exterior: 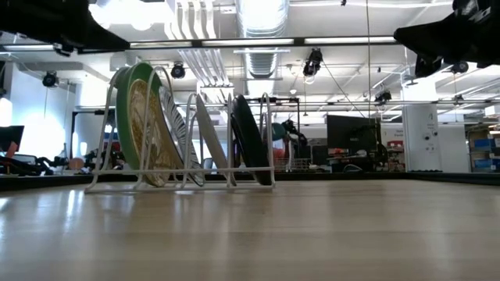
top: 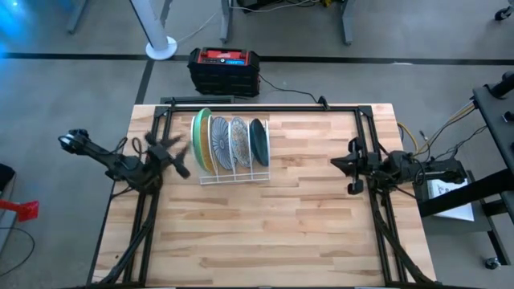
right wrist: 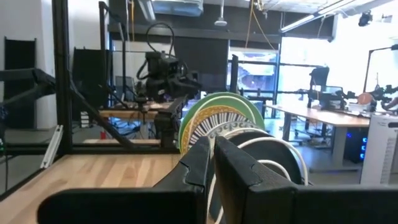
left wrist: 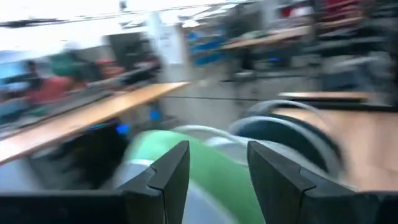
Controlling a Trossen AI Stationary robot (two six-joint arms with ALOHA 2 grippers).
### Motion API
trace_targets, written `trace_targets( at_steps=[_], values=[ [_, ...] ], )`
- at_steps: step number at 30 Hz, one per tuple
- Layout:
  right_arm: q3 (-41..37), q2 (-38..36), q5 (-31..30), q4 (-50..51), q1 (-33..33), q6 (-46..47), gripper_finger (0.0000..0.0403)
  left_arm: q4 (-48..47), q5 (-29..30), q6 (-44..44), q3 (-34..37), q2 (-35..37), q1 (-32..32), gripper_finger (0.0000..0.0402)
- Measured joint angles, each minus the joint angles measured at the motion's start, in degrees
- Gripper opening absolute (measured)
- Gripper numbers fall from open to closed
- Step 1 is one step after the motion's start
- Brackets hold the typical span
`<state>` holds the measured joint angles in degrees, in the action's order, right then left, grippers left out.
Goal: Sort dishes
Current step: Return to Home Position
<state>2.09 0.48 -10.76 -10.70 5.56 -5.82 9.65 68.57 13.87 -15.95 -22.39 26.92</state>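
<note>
A white wire rack stands on the wooden table at the far left. The dishes stand on edge in its slots. From left to right they are a light green plate, a yellowish patterned one, a white one with blue lines, a white one with a blue floral pattern and a dark teal one. My left gripper hovers open just left of the green plate, level and above the tabletop. My right gripper is shut at the right side, far from the rack, pointing toward the plates.
A black frame runs along the table's far edge and down both sides. A black and red box sits on the floor beyond the far edge. Cables and a stand lie off the right edge.
</note>
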Motion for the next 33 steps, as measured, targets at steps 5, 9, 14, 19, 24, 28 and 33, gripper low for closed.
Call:
trace_targets(
  at_steps=[5,9,14,19,24,28,33],
  values=[
    [0.0,0.06,-1.4,0.42,0.04,-0.14,0.0016,-0.53,21.17,3.86,-1.96,-0.66,-0.68,0.0151],
    [0.0,0.01,-1.43,0.58,0.04,-0.24,0.0016,-1.09,21.5,1.35,-2.88,-0.27,-4.93,0.0145],
    [0.0,0.37,-1.41,0.96,0.04,-0.23,0.0016,-3.15,21.4,-3.3,-2.15,-0.68,-12.96,0.012],
    [0.02,0.76,-1.41,1.33,0.04,-0.21,0.0016,-8.29,21.49,-7.7,-1.79,-1.45,-25.03,0.0115],
    [0.03,0.77,-1.41,1.48,0.04,0.81,0.0016,-11.03,20.48,-7.97,-1.75,-1.57,-36.18,0.0115],
    [0.04,0.85,-1.41,2.31,0.04,1.08,0.0016,-11.1,19.51,-8.47,-1.53,-1.64,-43.4,0.0114],
    [0.04,0.85,-1.41,2.82,0.02,0.87,0.0016,-11.42,4.8,-8.05,-0.68,-1.8,-50.37,0.0114]
  ],
)
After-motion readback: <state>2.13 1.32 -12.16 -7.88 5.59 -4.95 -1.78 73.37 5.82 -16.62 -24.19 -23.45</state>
